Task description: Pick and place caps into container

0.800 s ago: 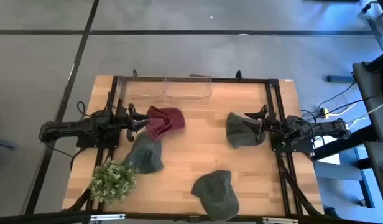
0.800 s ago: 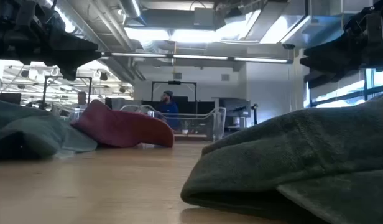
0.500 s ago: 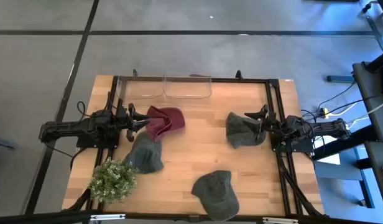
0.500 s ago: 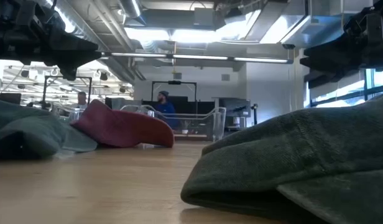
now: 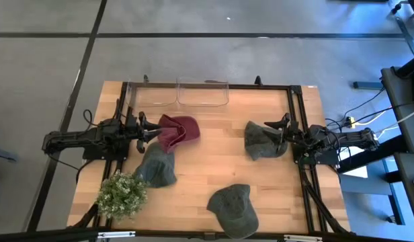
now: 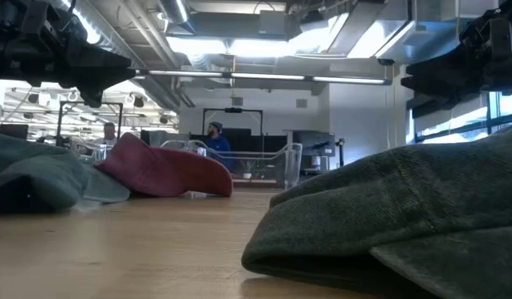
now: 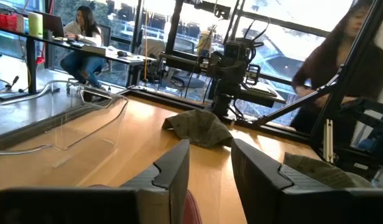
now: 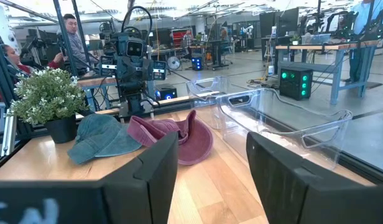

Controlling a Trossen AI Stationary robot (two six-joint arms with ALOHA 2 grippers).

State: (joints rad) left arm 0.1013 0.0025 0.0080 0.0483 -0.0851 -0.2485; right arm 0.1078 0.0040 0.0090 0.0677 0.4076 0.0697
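Centrally, bare table (image 5: 214, 165); caps (image 5: 178, 131) flank it; container (image 5: 202, 94) hugs far edge.

Readable text: none in any view.
Caps (image 5: 178, 131): no logo or lettering legible.
Container (image 5: 202, 93): clear plastic, no label visible.
Box with green lights (image 8: 296, 79), beyond the right gripper's fingers: lit dots only, no characters legible.
Monitors in the room: too small to read.

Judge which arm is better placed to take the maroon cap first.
Left. The left gripper sits open right beside the maroon cap, which lies near the empty container. The right gripper is across the table, over a grey-green cap.
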